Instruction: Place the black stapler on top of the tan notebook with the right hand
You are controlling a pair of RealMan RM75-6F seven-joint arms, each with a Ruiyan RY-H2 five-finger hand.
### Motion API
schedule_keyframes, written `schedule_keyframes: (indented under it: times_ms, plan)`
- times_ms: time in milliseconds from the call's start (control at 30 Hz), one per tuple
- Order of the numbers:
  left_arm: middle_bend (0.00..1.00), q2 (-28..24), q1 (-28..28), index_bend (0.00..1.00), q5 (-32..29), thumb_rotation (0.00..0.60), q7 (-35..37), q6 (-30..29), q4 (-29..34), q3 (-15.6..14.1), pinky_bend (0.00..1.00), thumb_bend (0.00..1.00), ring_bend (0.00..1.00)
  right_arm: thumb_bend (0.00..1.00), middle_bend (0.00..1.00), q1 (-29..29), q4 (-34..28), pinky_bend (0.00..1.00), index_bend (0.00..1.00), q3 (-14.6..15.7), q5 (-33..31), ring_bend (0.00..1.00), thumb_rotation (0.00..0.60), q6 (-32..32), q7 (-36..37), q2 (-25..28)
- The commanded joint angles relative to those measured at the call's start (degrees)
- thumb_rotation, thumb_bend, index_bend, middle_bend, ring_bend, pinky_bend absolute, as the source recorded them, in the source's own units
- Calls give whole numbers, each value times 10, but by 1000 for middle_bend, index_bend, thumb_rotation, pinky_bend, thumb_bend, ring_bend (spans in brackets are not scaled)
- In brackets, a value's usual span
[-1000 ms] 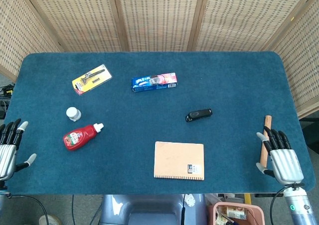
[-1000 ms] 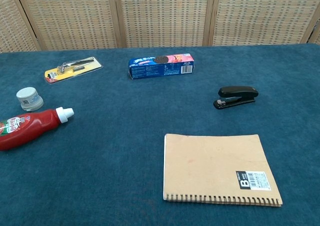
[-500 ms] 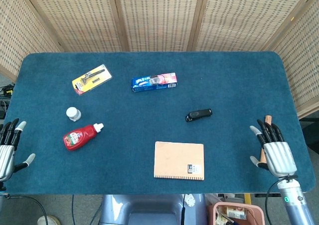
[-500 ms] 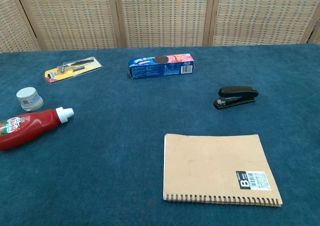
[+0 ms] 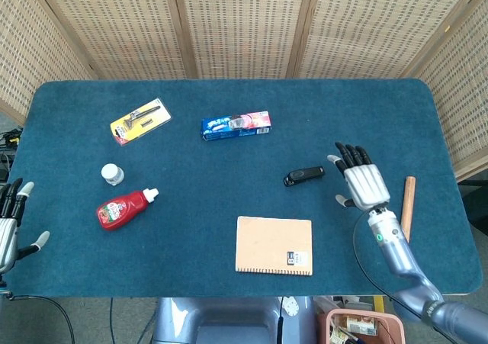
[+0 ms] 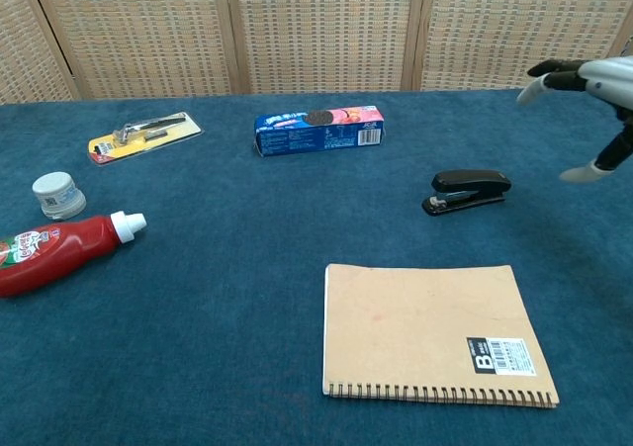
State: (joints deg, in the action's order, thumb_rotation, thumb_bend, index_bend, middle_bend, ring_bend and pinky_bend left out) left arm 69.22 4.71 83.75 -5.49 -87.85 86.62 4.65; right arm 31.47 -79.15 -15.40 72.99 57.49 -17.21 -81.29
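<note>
The black stapler (image 5: 304,175) (image 6: 467,190) lies on the blue table, right of centre. Below it, the tan spiral notebook (image 5: 274,245) (image 6: 431,333) lies flat near the front edge. My right hand (image 5: 361,181) (image 6: 591,90) hovers just right of the stapler, raised above the table, fingers spread and holding nothing. My left hand (image 5: 9,222) hovers at the table's far left front corner, fingers apart and empty; the chest view does not show it.
A wooden stick (image 5: 407,207) lies right of my right hand. A blue cookie box (image 5: 235,125), a yellow razor pack (image 5: 139,120), a small white jar (image 5: 112,174) and a red ketchup bottle (image 5: 123,209) lie further left. Wicker screens stand behind the table.
My right hand has come from the front right corner and moved left and back toward the stapler, entering the chest view. My left hand has barely moved.
</note>
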Motion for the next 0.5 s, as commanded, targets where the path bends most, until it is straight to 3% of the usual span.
schedule_keyframes:
  times_ms: [33,500]
  plan:
    - [0,0,0,17,-6,600,2,3,-3,2,0,209,0,158,0,37,49,85,191,-15,-38,0,600,-43,-18,-41]
    - [0,3,2,20,-22,600,8,15,-14,6,0,208,0,159,22,82,135,135,295,-4,-76,0,600,-86,-16,-93]
